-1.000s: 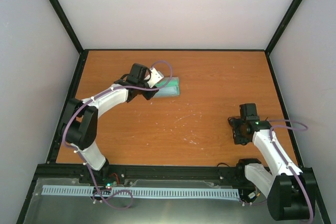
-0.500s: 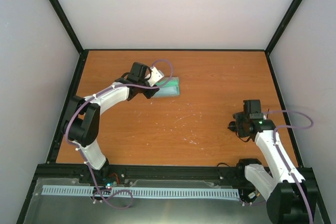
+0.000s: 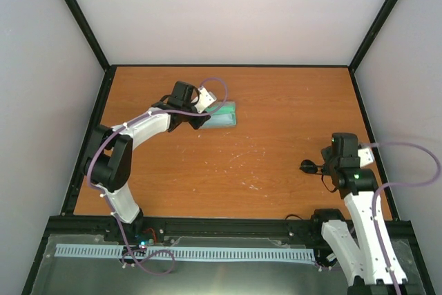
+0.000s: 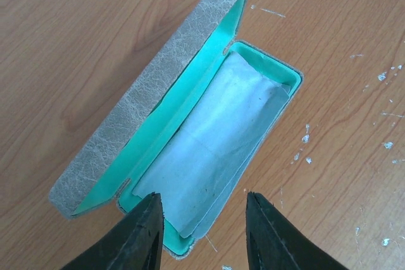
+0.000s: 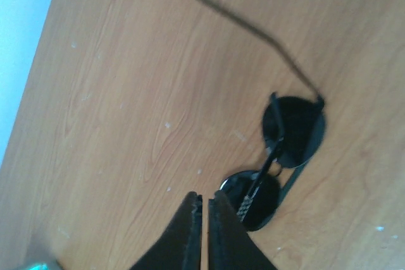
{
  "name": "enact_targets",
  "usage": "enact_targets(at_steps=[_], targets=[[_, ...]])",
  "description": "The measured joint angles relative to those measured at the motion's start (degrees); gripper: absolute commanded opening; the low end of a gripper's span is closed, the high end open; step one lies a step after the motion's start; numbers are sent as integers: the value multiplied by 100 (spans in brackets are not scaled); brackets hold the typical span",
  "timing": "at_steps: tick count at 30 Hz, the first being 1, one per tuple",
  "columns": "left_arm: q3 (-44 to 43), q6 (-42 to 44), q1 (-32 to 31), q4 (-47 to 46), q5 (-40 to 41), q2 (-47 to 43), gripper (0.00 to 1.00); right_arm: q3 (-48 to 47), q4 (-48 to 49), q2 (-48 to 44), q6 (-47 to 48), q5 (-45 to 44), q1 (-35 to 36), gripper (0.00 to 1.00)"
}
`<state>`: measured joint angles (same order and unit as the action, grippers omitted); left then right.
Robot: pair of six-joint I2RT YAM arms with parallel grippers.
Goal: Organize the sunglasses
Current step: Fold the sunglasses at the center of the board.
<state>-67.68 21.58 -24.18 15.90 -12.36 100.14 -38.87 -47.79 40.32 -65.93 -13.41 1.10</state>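
black wire sunglasses [image 5: 294, 131] on table below right jaws, left jaws spread over open grey case [image 4: 158, 93]

A robotics lab cell, by the look of it. In the overhead view an orange wood-grain worktop [image 3: 290, 101] fills the middle of the frame. It is boxed in at the top, left and right by plain pale walls [image 3: 235, 12], with black metal struts [image 3: 79, 18] running up the corners. Two white and black robot arms are bolted along the lower edge, the left arm [image 3: 145, 128] at lower left and the right arm [image 3: 359, 202] at lower right, each trailing a purple cable [image 3: 407, 144]. A white slotted cable duct [image 3: 207, 253] lies on a grey metal plate [image 3: 76, 274] across the bottom of the frame, and white scuffs [image 3: 238, 157] mark the worktop near its middle
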Motion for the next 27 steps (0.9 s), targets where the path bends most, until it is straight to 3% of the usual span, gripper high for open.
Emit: enact_targets(at_steps=[5, 9, 13, 23, 27], targets=[[-15, 0, 9, 0, 0, 0, 37, 42, -435, -330, -203, -662, -208, 3], [-15, 0, 9, 0, -13, 0, 37, 31, -658, 111, -190, -922, -516, 3], [-15, 0, 9, -2, -33, 2, 37, -59, -658, 699, 103, -970, -1298, 3], [-94, -4, 39, 9, -42, 227, 37, -654, 411, 1644, 1515, -160, -3296, 3], [-157, -7, 74, 13, -57, 299, 37, -603, 739, 2361, 1921, 389, -3526, 3]])
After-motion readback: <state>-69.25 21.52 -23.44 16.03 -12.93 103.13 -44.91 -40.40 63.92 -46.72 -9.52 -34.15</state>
